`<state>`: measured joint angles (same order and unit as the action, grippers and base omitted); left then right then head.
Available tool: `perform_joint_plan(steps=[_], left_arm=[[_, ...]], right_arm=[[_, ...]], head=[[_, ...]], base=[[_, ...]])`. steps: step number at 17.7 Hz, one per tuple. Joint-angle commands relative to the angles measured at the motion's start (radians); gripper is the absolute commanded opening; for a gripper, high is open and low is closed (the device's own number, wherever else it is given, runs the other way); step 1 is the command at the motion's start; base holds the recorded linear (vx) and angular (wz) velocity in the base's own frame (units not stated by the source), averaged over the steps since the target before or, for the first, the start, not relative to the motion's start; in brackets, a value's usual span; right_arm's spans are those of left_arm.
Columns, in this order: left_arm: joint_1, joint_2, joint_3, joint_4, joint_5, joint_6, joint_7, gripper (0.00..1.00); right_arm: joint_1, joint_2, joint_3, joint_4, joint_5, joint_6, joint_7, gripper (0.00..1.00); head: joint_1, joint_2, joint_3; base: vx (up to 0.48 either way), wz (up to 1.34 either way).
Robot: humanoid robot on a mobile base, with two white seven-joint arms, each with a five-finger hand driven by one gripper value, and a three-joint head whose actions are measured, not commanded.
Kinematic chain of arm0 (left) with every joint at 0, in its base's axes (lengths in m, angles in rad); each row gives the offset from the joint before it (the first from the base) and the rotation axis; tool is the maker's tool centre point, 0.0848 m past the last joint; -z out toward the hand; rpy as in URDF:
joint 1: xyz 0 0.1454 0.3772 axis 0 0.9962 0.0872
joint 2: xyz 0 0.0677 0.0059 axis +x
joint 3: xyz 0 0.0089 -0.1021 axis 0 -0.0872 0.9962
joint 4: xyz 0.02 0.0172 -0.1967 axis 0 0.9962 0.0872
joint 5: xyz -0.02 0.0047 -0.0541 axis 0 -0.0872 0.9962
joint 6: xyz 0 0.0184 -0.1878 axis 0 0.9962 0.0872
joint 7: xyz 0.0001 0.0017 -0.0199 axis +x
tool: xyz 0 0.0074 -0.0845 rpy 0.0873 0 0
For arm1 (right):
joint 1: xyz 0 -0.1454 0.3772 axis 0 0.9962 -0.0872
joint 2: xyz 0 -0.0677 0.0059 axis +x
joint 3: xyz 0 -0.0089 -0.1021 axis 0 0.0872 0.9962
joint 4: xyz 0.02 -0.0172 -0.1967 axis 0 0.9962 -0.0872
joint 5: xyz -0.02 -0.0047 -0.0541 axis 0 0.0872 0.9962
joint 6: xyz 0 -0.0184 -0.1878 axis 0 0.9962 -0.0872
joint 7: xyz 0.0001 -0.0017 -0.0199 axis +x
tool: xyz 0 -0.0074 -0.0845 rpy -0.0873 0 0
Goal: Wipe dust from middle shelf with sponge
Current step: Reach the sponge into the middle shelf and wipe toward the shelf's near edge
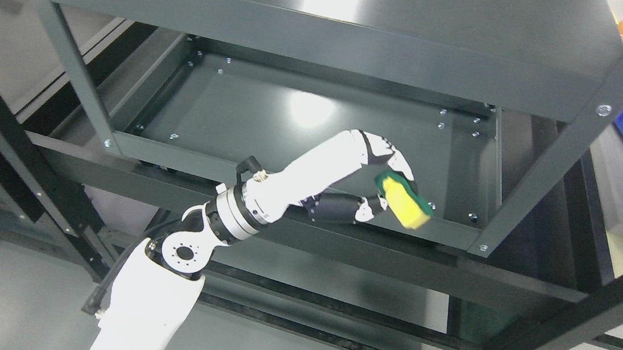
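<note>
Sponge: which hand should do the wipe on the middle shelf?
Left. The left hand already grips the sponge, fingers curled over it, at the front right of the middle shelf. No right arm is in view.

Sponge (406,200) in left robot hand (379,179), over middle shelf (271,114) front-right

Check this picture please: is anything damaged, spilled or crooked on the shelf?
Nothing stands out. The middle shelf looks bare and level, with no spill or dent visible. The left hand grips the sponge near its front right corner.
</note>
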<state>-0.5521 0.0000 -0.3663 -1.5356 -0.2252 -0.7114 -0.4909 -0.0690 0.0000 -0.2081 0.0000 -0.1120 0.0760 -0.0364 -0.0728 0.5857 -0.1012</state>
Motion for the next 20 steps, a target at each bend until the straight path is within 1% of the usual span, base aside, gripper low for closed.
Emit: perform_joint_plan(steps=[1,4,6,8,10,13,16,17,18,20], left_arm=[[-0.003,0.017,-0.054,-0.096,-0.077,-0.074,0.002,0.0],[-0.002,0.017,-0.034,-0.181,-0.074,-0.074,0.012,0.0],[-0.002,0.017,-0.022,-0.234,-0.068,-0.074,0.063,0.0],[-0.003,0.017,-0.013,-0.241,-0.059,-0.074,0.135,0.0],[-0.003,0.017,0.032,-0.241,-0.027,-0.074,0.149,0.0],[0.0,0.017,0.157,-0.236,0.023,-0.074,0.147,0.0],[0.024,0.017,0.32,-0.219,0.072,-0.074,0.138,0.0],[0.038,0.017,0.379,-0.215,0.075,-0.074,0.138,0.0],[0.059,0.017,0.467,-0.212,0.081,-0.074,0.138,0.0],[0.089,0.017,0.585,-0.21,0.104,-0.074,0.135,0.0]], right_arm=[[0.0,-0.017,-0.001,-0.017,0.0,0.001,0.0,1.0],[0.0,-0.017,0.001,-0.017,0.0,0.001,0.0,1.0],[0.0,-0.017,-0.001,-0.017,0.0,0.001,0.0,1.0],[0.0,-0.017,-0.001,-0.017,0.0,0.001,0.0,1.0],[0.0,-0.017,0.001,-0.017,0.0,0.001,0.0,1.0],[0.0,-0.017,0.001,-0.017,0.0,0.001,0.0,1.0],[0.0,-0.017,-0.001,-0.017,0.0,0.001,0.0,1.0],[0.0,-0.017,0.001,-0.017,0.0,0.001,0.0,1.0],[0.0,-0.017,-0.001,-0.017,0.0,0.001,0.0,1.0],[0.0,-0.017,-0.001,-0.017,0.0,0.001,0.0,1.0]], head=[[0.0,0.0,0.0],[0.0,0.0,0.0],[0.0,0.0,0.0],[0.0,0.0,0.0],[0.0,0.0,0.0],[0.0,0.0,0.0],[0.0,0.0,0.0],[0.0,0.0,0.0],[0.0,0.0,0.0],[0.0,0.0,0.0]], base=[[0.016,-0.15],[0.023,-0.09],[0.0,0.0],[0.0,0.0],[0.0,0.0],[0.0,0.0],[0.0,0.0],[0.0,0.0],[0.0,0.0],[0.0,0.0]])
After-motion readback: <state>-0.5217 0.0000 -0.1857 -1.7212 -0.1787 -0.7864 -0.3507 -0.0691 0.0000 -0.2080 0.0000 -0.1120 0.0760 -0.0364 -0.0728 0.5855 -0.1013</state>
